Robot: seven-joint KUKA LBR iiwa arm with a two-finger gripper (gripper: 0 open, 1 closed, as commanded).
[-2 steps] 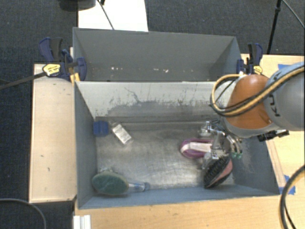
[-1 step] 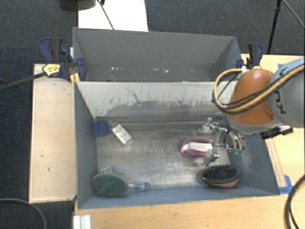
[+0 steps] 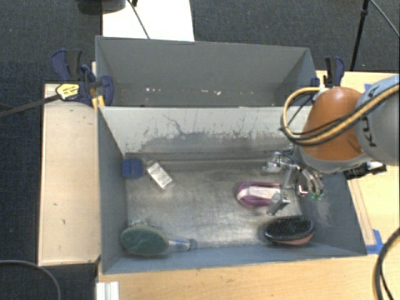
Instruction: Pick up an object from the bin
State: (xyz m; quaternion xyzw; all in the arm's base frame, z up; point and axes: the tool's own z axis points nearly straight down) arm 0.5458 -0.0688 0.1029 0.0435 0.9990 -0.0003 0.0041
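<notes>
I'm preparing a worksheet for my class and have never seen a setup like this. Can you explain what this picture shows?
One camera looks down, slightly from the side, into a grey metal bin. The orange-covered machine on the right is a robot arm. Its gripper is low beside a purple-and-white object. Whether it grips that object I cannot tell. Nearby lies a black hairbrush. At left lie a green round brush, a small blue block and a clear packet.
</notes>
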